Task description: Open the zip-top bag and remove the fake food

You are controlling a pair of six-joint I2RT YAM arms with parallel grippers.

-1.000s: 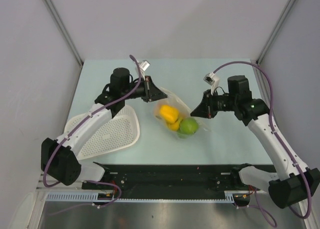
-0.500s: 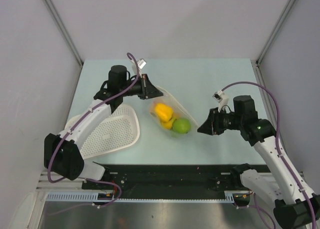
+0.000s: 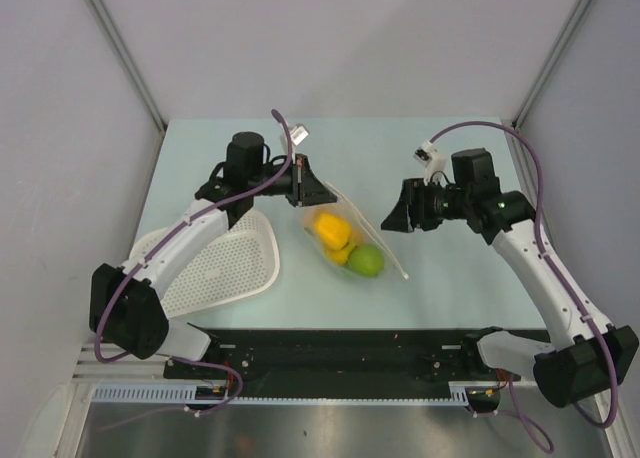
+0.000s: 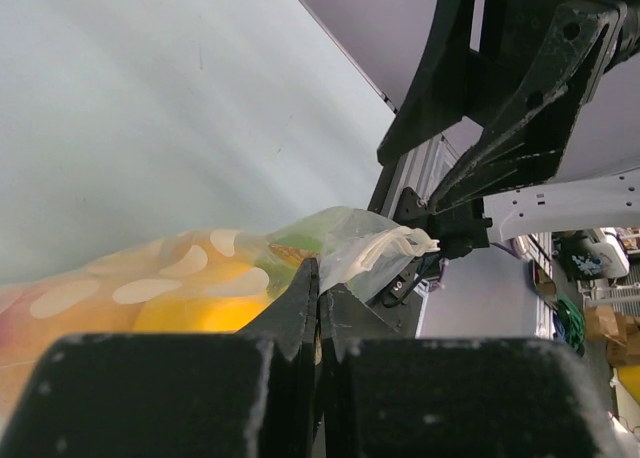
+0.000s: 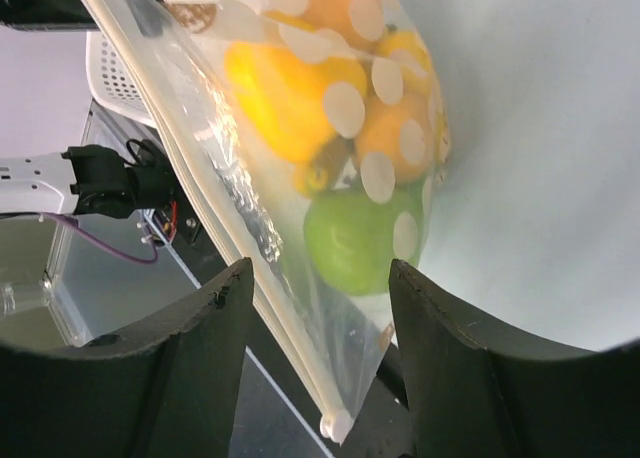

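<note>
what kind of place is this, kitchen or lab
Probably a robot test cell or lab, not a kitchen: a left arm and a right arm are bolted at the edge of a pale table, plain grey panel walls enclose it, and the fake food sits in a zip-top bag.

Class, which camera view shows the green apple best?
Right wrist: the green apple fills the view's centre, seen through the zip-top bag. The top view shows it small; the left wrist view barely shows it.
</note>
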